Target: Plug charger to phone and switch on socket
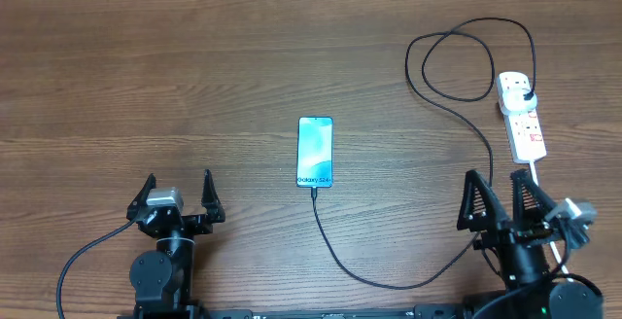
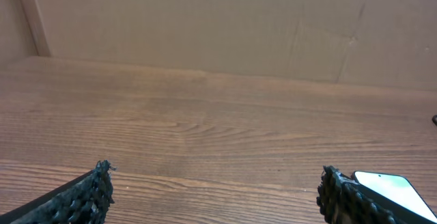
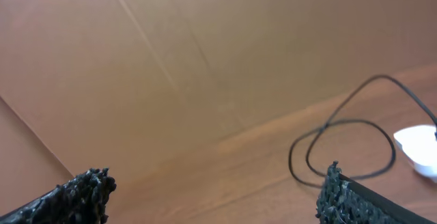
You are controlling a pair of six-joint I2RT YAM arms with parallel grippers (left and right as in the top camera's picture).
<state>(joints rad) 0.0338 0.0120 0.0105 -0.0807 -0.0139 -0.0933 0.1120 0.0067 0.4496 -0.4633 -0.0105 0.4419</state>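
Observation:
The phone (image 1: pixel 315 152) lies flat at the table's middle, its screen glowing light blue. The charger (image 1: pixel 389 278), a thin black cable, meets the phone's near edge, curves right, loops at the back and ends in a black plug (image 1: pixel 525 94) seated in the socket (image 1: pixel 522 117), a white strip at the right. My left gripper (image 1: pixel 178 185) stands open and holds nothing, near left of the phone. My right gripper (image 1: pixel 495 177) is open and holds nothing, just in front of the socket. The left wrist view has the left gripper (image 2: pixel 215 171) and the phone (image 2: pixel 392 186). The right wrist view has the right gripper (image 3: pixel 214 173), the charger loop (image 3: pixel 341 125) and the socket (image 3: pixel 418 145).
The socket's thick white cord (image 1: pixel 540 185) runs toward the right arm's base. A cardboard wall (image 2: pixel 205 26) stands along the far side of the wooden table (image 1: pixel 146 86).

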